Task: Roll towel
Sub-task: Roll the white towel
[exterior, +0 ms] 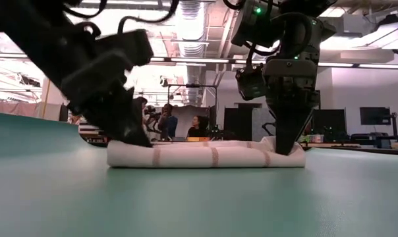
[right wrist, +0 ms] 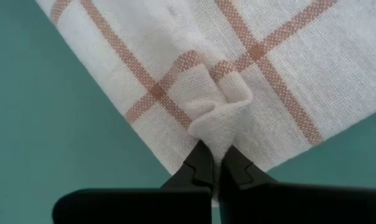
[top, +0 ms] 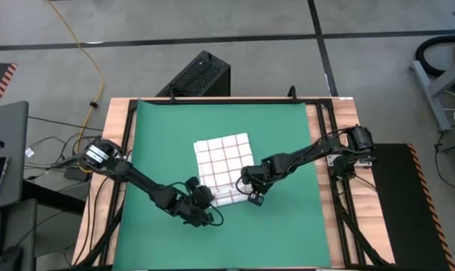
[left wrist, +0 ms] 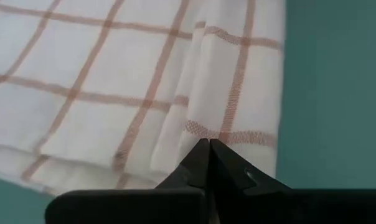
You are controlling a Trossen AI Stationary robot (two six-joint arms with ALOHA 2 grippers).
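The white towel (top: 224,162) with red-brown grid lines lies on the green mat (top: 160,135). Its far part lies flat, and its near end is folded into a low roll (exterior: 205,155) that rests on the mat. My left gripper (top: 205,199) is shut at the roll's left end, as the left wrist view (left wrist: 208,144) also shows. My right gripper (top: 251,190) is shut on the roll's right end, as the right wrist view (right wrist: 216,149) also shows. My left gripper has its shut fingertips on a fold ridge (left wrist: 197,127) of the towel near the roll's left end, coming slanting down from the near left. The cloth lies on the mat. Whether cloth sits between the tips is hard to tell. My right gripper pinches a small puckered bunch of cloth (right wrist: 222,121) between its two fingertips, at the towel's edge near the roll's right end. The fingers (exterior: 286,141) point down from above. The bunch stands up a little, and the cloth around it lies on the mat.
The mat covers most of the wooden table (top: 329,226), with bare mat all around the towel. A black box (top: 201,75) stands on the floor beyond the far edge. People (exterior: 166,122) sit in the room behind.
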